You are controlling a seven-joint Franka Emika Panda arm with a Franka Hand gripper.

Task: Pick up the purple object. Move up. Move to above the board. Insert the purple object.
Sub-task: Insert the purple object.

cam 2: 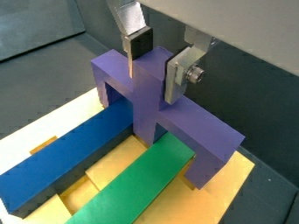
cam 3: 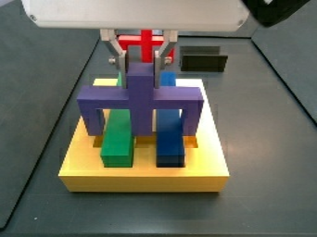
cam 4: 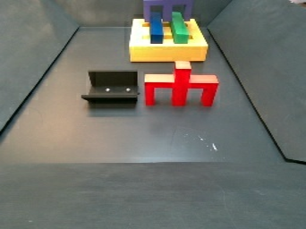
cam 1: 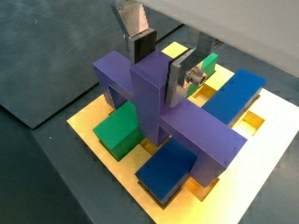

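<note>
The gripper [cam 2: 156, 59] is clamping the upright stem of the purple object [cam 2: 158, 103], which is straddling the green bar [cam 2: 131, 187] and blue bar [cam 2: 65, 162] on the yellow board [cam 3: 144, 171], legs down beside them.

The purple object [cam 3: 143, 97] is purple-blue, and it stands over the yellow board [cam 3: 143, 171], which carries one long green bar [cam 3: 117, 139] and one long blue bar [cam 3: 171, 139]. The tool [cam 2: 153, 59] above the board has silver fingers [cam 2: 177, 72] with dark pads. On the dark grey worktop [cam 4: 143, 130], near the edge of the board, stand a red piece [cam 4: 181, 88] and a black fixture [cam 4: 111, 88].
</note>
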